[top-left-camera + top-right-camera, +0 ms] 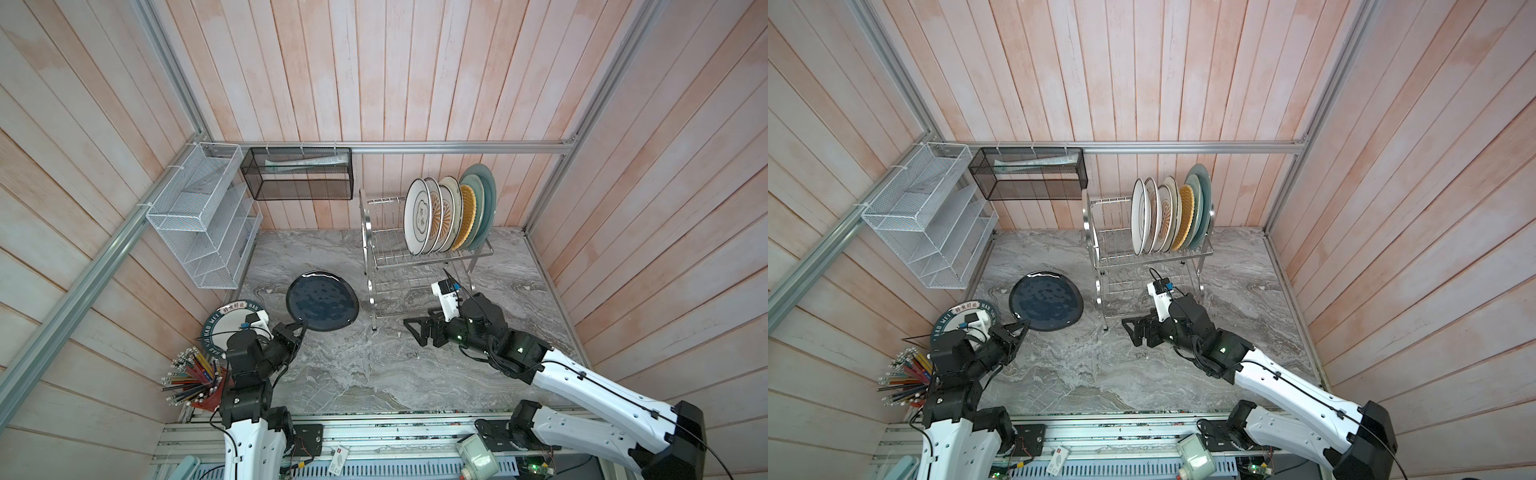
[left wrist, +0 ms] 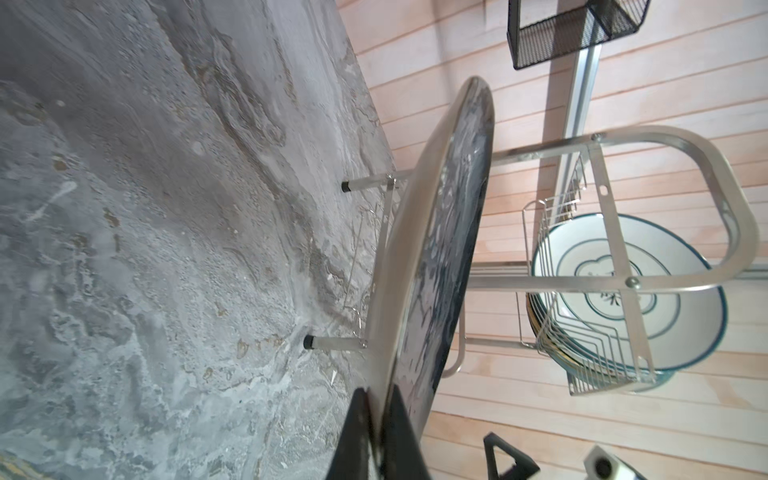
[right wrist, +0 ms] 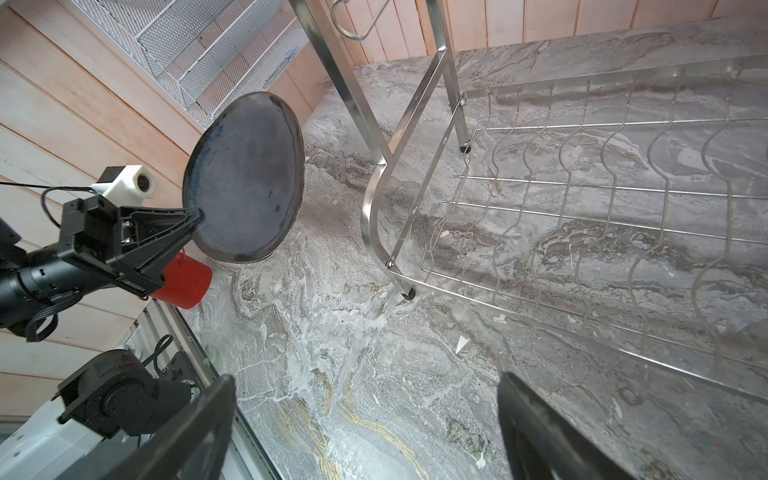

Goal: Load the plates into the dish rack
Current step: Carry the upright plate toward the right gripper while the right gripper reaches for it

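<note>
- The black plate (image 1: 322,301) is pinched at its near rim by the left gripper (image 1: 302,323), whose jaws are closed tight on the rim.
- The plate reaches forward from the fingertips (image 2: 399,432), tilted, with its far edge off the table (image 1: 374,374). The near edge is off the table too.
- The rack (image 1: 368,232) stands ahead and to the right of the left gripper, just beyond the plate's far edge and apart from it.
- A row of plates (image 1: 449,216) stands upright in the rack's top tier, packed toward the end farthest from the left gripper.
- The lettered plate (image 1: 220,322) lies behind the left gripper, partly hidden by the wrist.
- The right gripper (image 1: 413,332) hangs over the table with its jaws spread wide and nothing between them. It points toward the left gripper, with the rack's lower tier just beside it.
- A red pot of pencils (image 1: 199,378) sits behind the left gripper, beside its arm.
</note>
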Motion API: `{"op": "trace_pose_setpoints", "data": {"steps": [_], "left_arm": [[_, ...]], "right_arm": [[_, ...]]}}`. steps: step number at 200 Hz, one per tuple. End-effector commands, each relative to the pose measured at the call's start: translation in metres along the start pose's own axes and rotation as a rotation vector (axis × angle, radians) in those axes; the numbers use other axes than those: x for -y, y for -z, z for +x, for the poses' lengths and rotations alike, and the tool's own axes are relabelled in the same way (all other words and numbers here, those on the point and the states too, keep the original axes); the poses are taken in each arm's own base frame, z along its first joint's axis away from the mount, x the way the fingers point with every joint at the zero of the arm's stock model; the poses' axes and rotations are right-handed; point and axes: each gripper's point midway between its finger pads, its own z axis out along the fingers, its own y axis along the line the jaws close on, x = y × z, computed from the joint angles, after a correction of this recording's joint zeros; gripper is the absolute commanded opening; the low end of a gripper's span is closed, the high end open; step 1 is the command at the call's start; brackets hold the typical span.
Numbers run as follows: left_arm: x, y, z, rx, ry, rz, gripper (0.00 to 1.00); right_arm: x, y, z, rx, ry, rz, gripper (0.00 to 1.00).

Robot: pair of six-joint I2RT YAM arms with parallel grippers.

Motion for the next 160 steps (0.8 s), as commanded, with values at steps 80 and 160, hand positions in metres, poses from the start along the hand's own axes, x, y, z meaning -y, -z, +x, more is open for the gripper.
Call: {"op": "trace_pose_setpoints", "data": {"steps": [80, 160], "left_arm": [[0.063, 0.019, 0.034, -0.164, -0.14, 0.248, 0.0], [0.068, 0.022, 0.054, -0.251, -0.18, 0.313, 0.0]], "right_arm": [[-0.046, -0.044, -0.011, -0.081, -0.034, -0.225, 0.98], [-0.067, -0.074, -0.018, -0.119, -0.07, -0.325, 0.84]]}}
